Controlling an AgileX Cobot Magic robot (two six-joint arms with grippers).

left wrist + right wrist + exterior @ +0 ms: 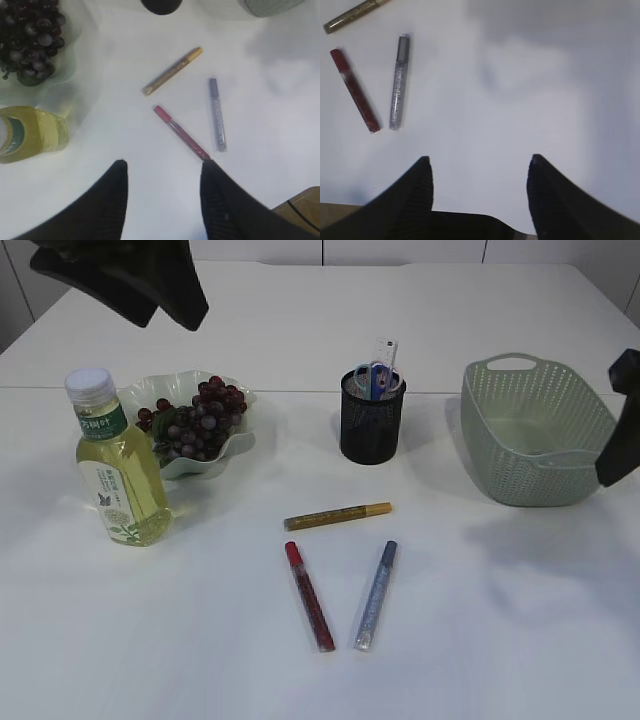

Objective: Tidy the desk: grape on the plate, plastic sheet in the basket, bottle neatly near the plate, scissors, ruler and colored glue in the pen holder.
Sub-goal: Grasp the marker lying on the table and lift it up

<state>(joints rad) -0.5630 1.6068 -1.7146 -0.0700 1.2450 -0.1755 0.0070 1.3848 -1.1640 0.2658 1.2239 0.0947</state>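
Dark grapes lie on the pale green plate at the left. A bottle of yellow liquid stands upright just in front of the plate. The black mesh pen holder holds blue-handled scissors and a ruler. Three glue pens lie on the table: gold, red, and silver-blue. My left gripper is open and empty, high above the table. My right gripper is open and empty, to the right of the pens. No plastic sheet is visible.
A green woven basket stands at the right; its inside looks empty from here. The table's front edge shows in the right wrist view.
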